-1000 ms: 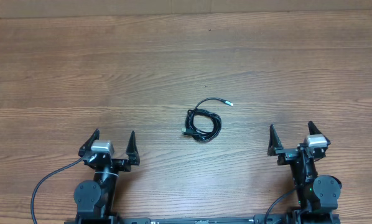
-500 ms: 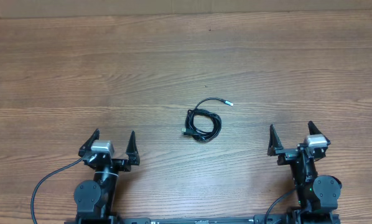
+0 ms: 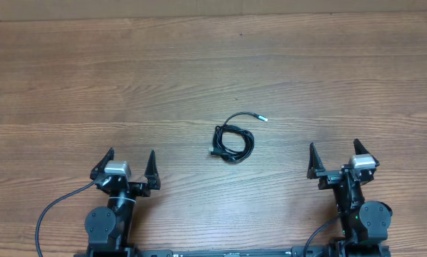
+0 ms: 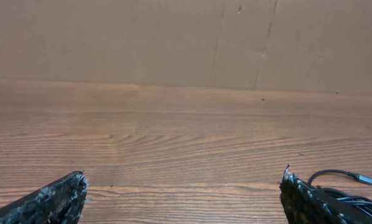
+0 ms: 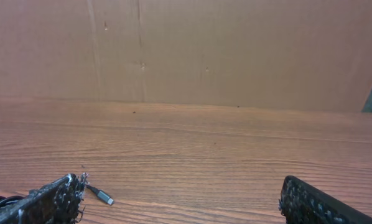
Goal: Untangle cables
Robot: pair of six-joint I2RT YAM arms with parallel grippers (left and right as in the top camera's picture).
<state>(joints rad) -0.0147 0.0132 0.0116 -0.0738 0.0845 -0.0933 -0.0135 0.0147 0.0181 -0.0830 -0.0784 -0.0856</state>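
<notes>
The cables [image 3: 232, 140] lie as a small knotted black bundle on the wooden table [image 3: 199, 71], mid-table, with one strand curving up-right to a silvery-white tip [image 3: 263, 118]. My left gripper [image 3: 126, 163] is open and empty, low left of the bundle. My right gripper [image 3: 334, 157] is open and empty, low right of it. In the left wrist view a strand and plug [image 4: 363, 180] show past the right finger. In the right wrist view the silvery plug [image 5: 104, 197] lies by the left finger.
A brown cardboard wall [image 4: 173, 37] stands along the table's far edge and also shows in the right wrist view [image 5: 236, 50]. Thick black arm cables [image 3: 53, 207] run by the arm bases at the near edge.
</notes>
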